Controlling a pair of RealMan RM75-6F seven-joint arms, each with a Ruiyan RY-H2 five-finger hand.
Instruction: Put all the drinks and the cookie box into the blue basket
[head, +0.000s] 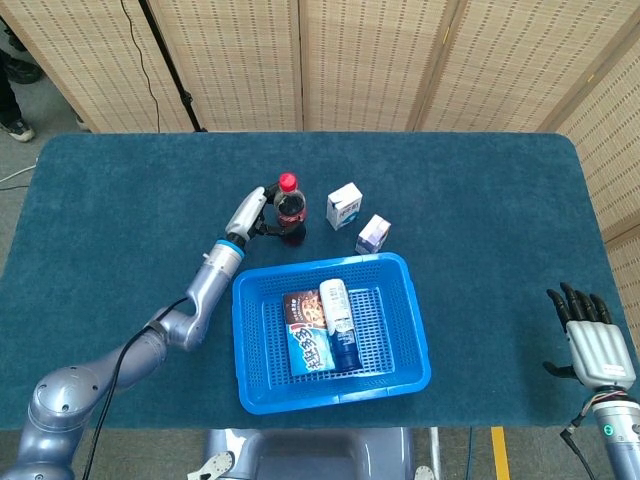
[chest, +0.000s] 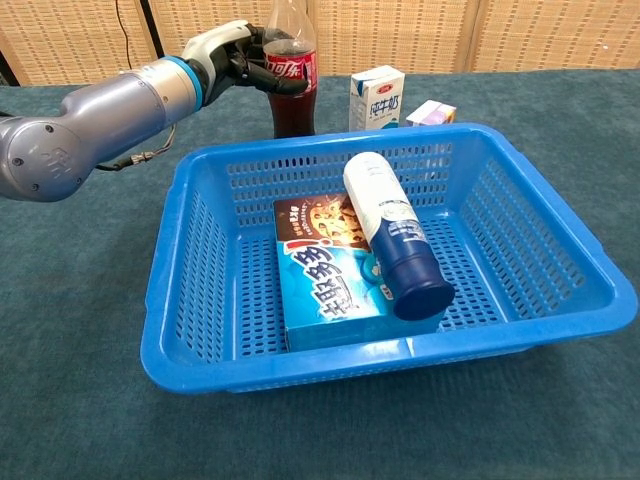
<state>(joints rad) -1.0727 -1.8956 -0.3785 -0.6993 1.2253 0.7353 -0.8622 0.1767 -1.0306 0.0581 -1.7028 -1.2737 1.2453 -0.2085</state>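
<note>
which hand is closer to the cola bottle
Left. The left hand is right at the cola bottle, fingers wrapped around its side. The right hand hangs off the table's near right corner, far from it.

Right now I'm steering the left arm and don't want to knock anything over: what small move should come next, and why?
Probably lift the cola bottle straight up a little. The left hand has its fingers around the bottle, which stands upright on the table just behind the blue basket. A short lift should clear the rim before carrying it over the cookie box.
</note>
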